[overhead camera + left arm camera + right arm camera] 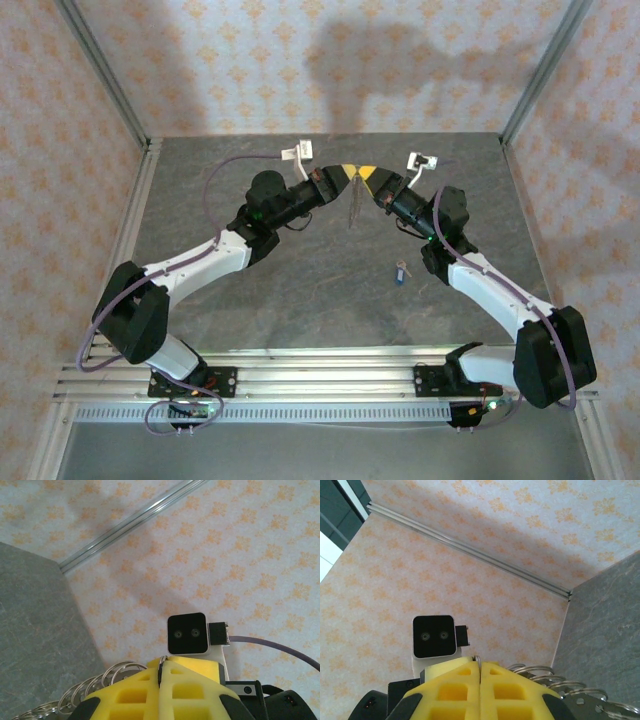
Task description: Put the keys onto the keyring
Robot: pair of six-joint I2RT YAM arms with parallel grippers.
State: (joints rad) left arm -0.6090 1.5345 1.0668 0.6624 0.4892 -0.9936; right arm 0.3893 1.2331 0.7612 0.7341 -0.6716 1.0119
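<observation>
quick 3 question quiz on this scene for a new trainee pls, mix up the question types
1. True or false: the left gripper and the right gripper are both shut on the keyring.
2. Multiple choice: where is the blue-headed key?
A) lying on the table near the right arm
B) pinched in the left gripper
C) threaded on the keyring
3. Fill in: in the top view, the keyring's strand of small rings hangs ___ from between the two grippers.

Key: 1 true; 2 A; 3 down.
</observation>
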